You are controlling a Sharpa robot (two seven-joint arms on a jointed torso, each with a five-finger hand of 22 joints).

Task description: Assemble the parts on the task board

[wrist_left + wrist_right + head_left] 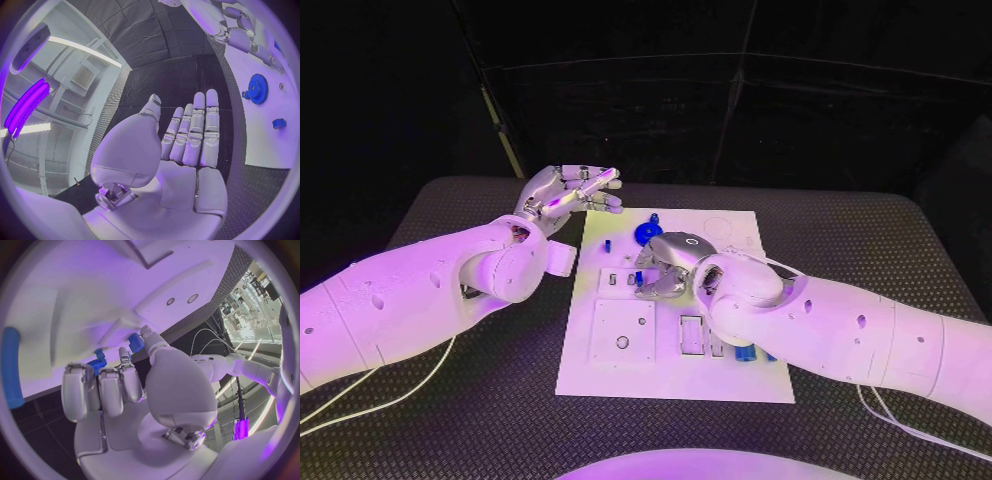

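Board — a white plate — lies in the middle of the black table, long side running away from the robot. On its far part sits a blue gear, with a small blue piece just to one side of it; further small blue pieces lie near the board's near edge, close under the right forearm.

The left hand hangs over the table just beyond the board's far left corner, apart from every piece. Its wrist camera shows the palm flat and the fingers straight and side by side, thumb standing off, nothing in it. That same camera catches the gear and one blue piece on the board off to the side.

The right hand is down over the middle of the board, next to the gear. From its wrist its fingers are curled in, and the thumb tip touches a small blue piece — whether it is truly pinched I cannot tell. A blue toothed piece peeps out behind the fingers, and a long blue bar lies on the board further off.
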